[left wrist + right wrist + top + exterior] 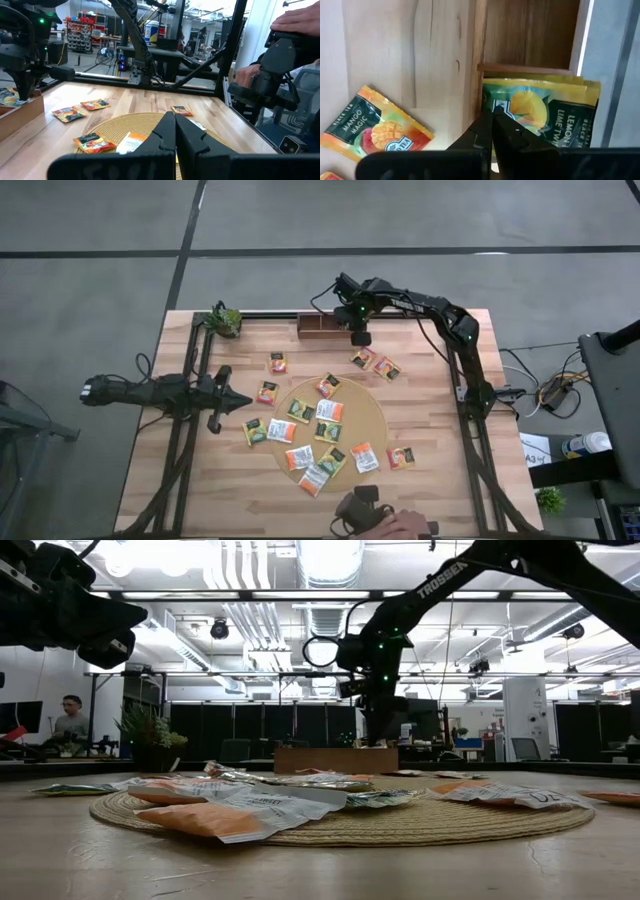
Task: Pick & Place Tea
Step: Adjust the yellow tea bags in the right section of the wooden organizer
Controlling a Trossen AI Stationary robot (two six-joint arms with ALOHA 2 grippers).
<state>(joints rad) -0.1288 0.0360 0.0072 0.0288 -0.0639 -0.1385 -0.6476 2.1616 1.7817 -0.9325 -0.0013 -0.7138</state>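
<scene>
Right gripper: the right gripper (pixel 360 337) hung over the near edge of the tray (pixel 318 329) at the far side of the table (pixel 440 470), fingers pressed together on the lower edge of a green sachet (pixel 540 112).
Held sachet: in the right wrist view it stood upright against a tray partition — whether it was fully inside a compartment could not be told.
Left gripper: the left gripper (pixel 238 400) waited above the table left of the mat (pixel 372 412), fingers together with nothing between them.
Tea: the rest lay flat — most on the mat, others on bare wood around it, two near the tray (pixel 375 364).
Risk, release: the pinch looked thin; if the sachet sat on the partition and not in a slot, letting go could tip it out beside the mango sachet (pixel 375 129).
Risk, snag: a sideways pull before opening might drag it back out.
Risk, hand: a person's hand (pixel 400 527) rested on a device at the near edge, close to the nearest sachets.
</scene>
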